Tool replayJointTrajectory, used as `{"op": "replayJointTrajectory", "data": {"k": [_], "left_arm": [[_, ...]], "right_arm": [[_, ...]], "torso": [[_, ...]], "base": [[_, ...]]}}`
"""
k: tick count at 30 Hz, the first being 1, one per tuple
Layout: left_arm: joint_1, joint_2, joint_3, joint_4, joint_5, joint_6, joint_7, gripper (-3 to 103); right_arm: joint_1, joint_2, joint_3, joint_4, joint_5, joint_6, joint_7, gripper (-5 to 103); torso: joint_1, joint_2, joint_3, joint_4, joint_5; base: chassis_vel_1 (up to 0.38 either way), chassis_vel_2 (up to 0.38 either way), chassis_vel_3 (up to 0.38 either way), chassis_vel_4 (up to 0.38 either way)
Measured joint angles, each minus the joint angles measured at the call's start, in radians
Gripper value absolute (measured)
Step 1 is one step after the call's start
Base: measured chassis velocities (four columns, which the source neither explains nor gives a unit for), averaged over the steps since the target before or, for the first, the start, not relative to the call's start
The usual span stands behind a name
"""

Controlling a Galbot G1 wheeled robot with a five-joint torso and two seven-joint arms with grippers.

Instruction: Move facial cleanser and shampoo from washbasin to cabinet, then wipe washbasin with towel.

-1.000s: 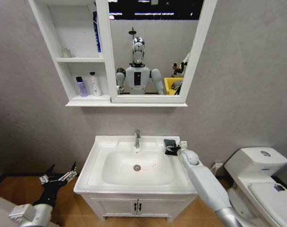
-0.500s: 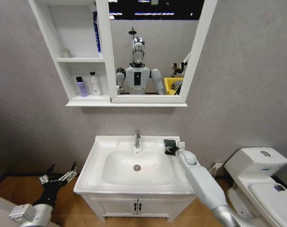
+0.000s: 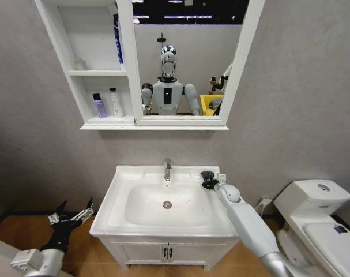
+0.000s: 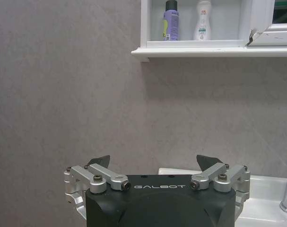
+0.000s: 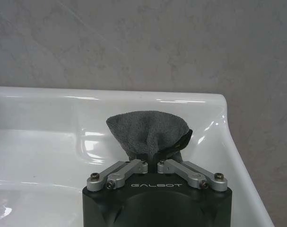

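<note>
We found the right gripper (image 5: pixel 152 158) pinched tight on the towel (image 5: pixel 149 132), its two fingers drawn together around a bunched fold of the dark cloth. The towel stood up in a puckered mound between the fingers, on the back right corner of the washbasin (image 3: pixel 120 193), close to the rim by the wall. In the head view the same gripper (image 3: pixel 208 182) sat at the end of the right arm (image 3: pixel 247 222), which reached up from the lower right across the basin's right edge.

The bowl was bare, with the drain (image 3: pixel 167 204) at its middle and the faucet (image 3: pixel 167 168) upright behind it.

Our left gripper (image 4: pixel 152 163) hung low at the left, beside the washbasin and well apart from it, its fingers spread wide and holding nothing. The head view showed it (image 3: pixel 71 214) over the wooden floor (image 3: pixel 13 231), facing the grey wall.

Above, on the cabinet (image 3: pixel 56 40), we noted a purple bottle (image 3: pixel 98 106) and a white bottle (image 3: pixel 115 103) standing side by side on the bottom shelf, near but not touching. The mirror (image 3: pixel 183 57) adjoined the shelves on their right. A toilet (image 3: pixel 313 216) stood to the right of the washbasin.
</note>
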Motion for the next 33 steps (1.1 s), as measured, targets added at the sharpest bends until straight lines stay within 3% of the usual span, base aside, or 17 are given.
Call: {"op": "replayJointTrajectory", "data": {"k": [5,7,8,11,15,20,33], "left_arm": [[0.0,0.0,0.0,0.0,0.0,0.0,0.0,100],[0.0,0.0,0.0,0.0,0.0,0.0,0.0,100],[0.0,0.0,0.0,0.0,0.0,0.0,0.0,100],[0.0,0.0,0.0,0.0,0.0,0.0,0.0,100],[0.0,0.0,0.0,0.0,0.0,0.0,0.0,100],[0.0,0.0,0.0,0.0,0.0,0.0,0.0,100],[0.0,0.0,0.0,0.0,0.0,0.0,0.0,100]], "right_arm": [[-0.081,0.009,-0.01,0.151,0.031,-0.015,0.078,3],[-0.126,0.025,-0.023,0.24,0.104,-0.061,0.151,3],[-0.126,0.025,-0.023,0.24,0.104,-0.061,0.151,3],[-0.17,0.052,-0.064,0.338,0.243,-0.108,0.284,3],[-0.177,0.074,-0.089,0.336,0.272,-0.127,0.348,3],[-0.207,0.077,-0.082,0.303,0.239,-0.132,0.354,3],[-0.237,0.111,-0.054,0.188,0.113,-0.093,0.247,3]], "torso": [[0.0,0.0,0.0,-0.0002,-0.0001],[0.0,0.0,0.0,0.0,0.0],[0.0,0.0,0.0,0.0,0.0],[0.0,0.0,0.0,0.0,0.0],[0.0,0.0,0.0,0.0004,-0.0001],[0.0,0.0,0.0,0.0,-0.0001],[0.0,0.0,0.0,0.0002,0.0]], "base": [[0.0,0.0,0.0,0.0],[0.0,0.0,0.0,0.0],[0.0,0.0,0.0,0.0],[0.0,0.0,0.0,0.0],[0.0,0.0,0.0,0.0],[0.0,0.0,0.0,0.0],[0.0,0.0,0.0,0.0]]}}
